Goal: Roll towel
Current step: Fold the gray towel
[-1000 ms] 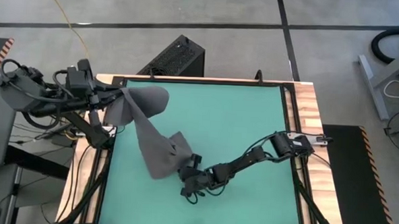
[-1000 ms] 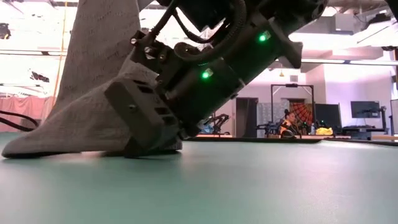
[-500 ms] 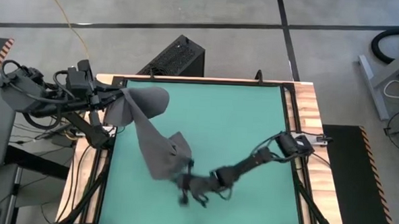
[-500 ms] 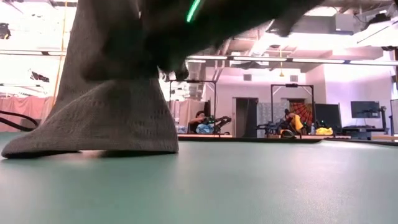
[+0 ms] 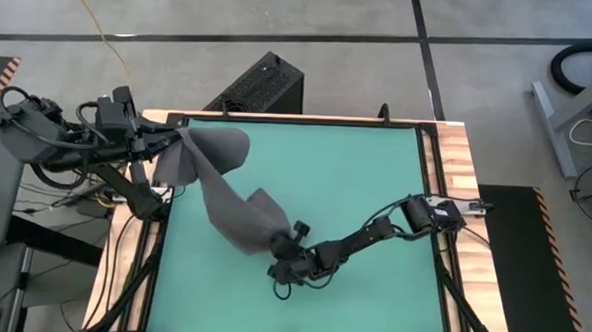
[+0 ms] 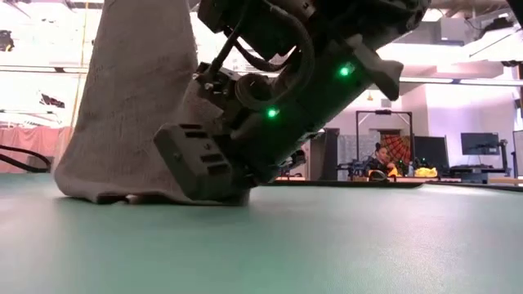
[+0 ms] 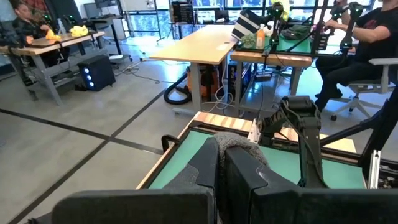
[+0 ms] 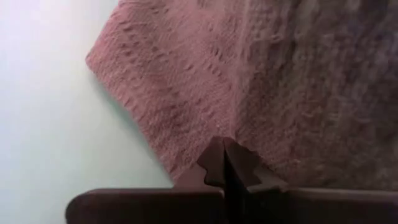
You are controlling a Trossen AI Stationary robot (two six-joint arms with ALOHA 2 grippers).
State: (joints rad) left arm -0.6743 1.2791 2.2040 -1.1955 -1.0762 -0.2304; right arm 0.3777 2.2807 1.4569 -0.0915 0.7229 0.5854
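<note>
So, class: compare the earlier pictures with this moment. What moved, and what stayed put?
The right gripper, shut on the plain dark grey cloth towel, dragged the towel's lower end a little toward the table's far side, bunching it narrower on the green mat. The left gripper stayed shut on the towel's upper corner at the table's far left edge.

Bright, even overhead light; ceiling lamps glare in the low view, and the close wrist view is soft.

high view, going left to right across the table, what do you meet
left gripper at the table's left edge, shut on the towel → towel draped down to the mat → right gripper, shut on the towel's lower end → right arm
</note>
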